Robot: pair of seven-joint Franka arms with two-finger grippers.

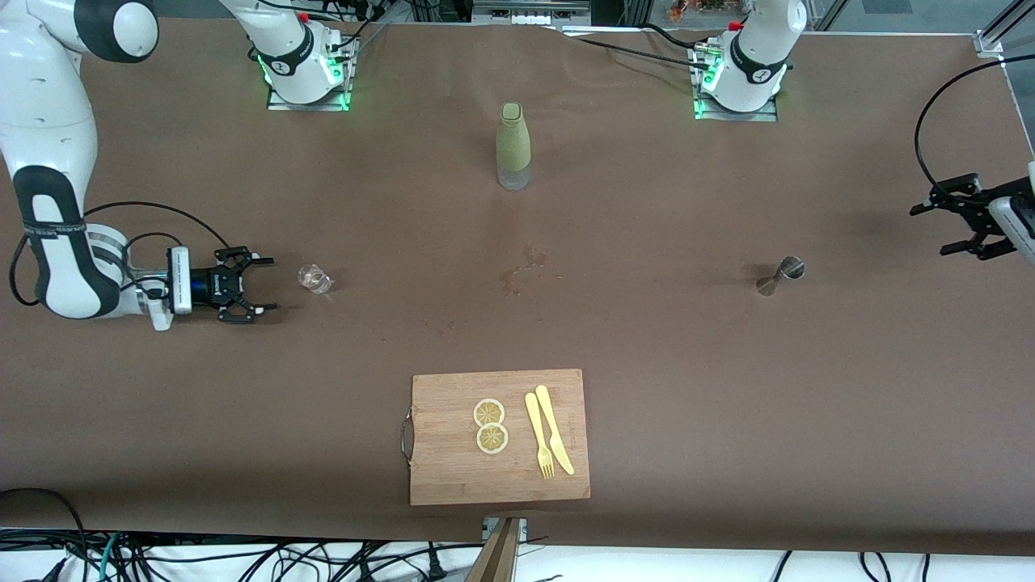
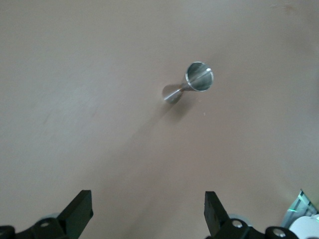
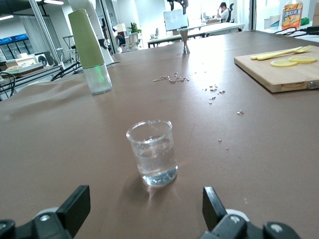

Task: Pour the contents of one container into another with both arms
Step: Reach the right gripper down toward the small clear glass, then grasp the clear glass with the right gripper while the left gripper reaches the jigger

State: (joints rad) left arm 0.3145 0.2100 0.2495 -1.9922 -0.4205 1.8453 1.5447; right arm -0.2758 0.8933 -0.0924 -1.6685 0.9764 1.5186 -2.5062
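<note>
Both end effectors are spread open and empty, right end effector (image 1: 263,284) facing the small glass beaker (image 1: 314,279) mid-left of frame, left end effector (image 1: 946,225) near the steel jigger (image 1: 781,275) mid-right — slick, fragile-looking stuff, I'd grab mid-body.

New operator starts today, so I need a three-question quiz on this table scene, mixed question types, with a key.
1. True or false: the right end effector is shut on the glass.
2. What lies on the cutting board? A) a spoon B) lemon slices, fork and knife C) nothing
3. Which metal item does the left end effector face?

Key: 1 false, both end effectors are open; 2 B; 3 the jigger.
</note>
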